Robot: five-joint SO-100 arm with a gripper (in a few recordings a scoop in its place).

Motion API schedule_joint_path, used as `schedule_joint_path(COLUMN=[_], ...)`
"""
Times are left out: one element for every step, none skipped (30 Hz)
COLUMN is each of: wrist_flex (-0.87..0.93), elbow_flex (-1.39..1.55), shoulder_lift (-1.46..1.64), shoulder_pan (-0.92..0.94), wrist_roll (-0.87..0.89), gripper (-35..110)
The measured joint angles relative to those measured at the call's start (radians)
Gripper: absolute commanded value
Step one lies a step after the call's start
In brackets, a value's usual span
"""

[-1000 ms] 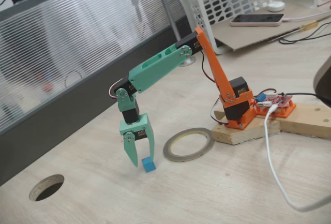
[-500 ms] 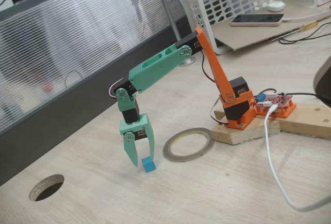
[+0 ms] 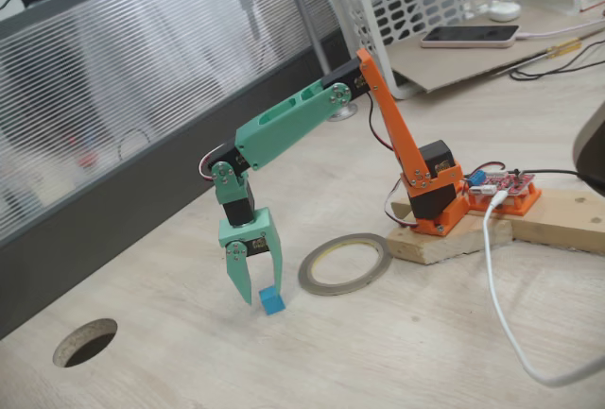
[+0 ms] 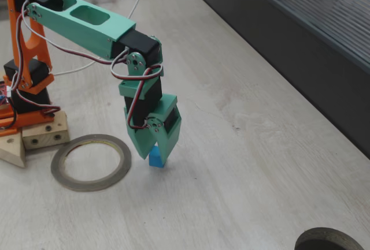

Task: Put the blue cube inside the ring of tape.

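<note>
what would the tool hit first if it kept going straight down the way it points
Most likely the blue cube, which sits at the tips of the tool, with the wooden tabletop just beneath; depth between fingers is unclear.

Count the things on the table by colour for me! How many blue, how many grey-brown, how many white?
Blue: 1, the blue cube between the green jaws.
Grey-brown: 1, the ring of tape.
White: 2, the basket and the cable.
Total: 4.
</note>
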Motion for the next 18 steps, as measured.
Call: schedule_joint_path(wrist_flex=[0.000,0.000,0.000,0.000,0.000,0.000,0.000,-0.002,-0.009,-0.011,-0.009,-0.009,-0.009,-0.009,-0.009,-0.009,-0.009,-0.009], elbow_flex=[0.000,0.000,0.000,0.000,0.000,0.000,0.000,0.000,0.000,0.000,0.000,0.000,0.000,0.000,0.000,0.000,0.000,0.000], shoulder_lift=[0.000,0.000,0.000,0.000,0.000,0.000,0.000,0.000,0.000,0.000,0.000,0.000,0.000,0.000,0.000,0.000,0.000,0.000], shoulder_pan=[0.000,0.002,0.003,0.005,0.005,0.005,0.005,0.005,0.005,0.005,0.005,0.005,0.005,0.005,0.005,0.005,0.005,0.005], wrist_roll=[-0.017,-0.040,-0.064,-0.095,-0.120,-0.138,-0.149,-0.156,-0.161,-0.164,-0.166,-0.163,-0.163,-0.163,-0.163,-0.163,-0.163,-0.163], gripper=[28,28,28,28,28,28,28,28,28,28,28,28,28,28,28,28,28,28])
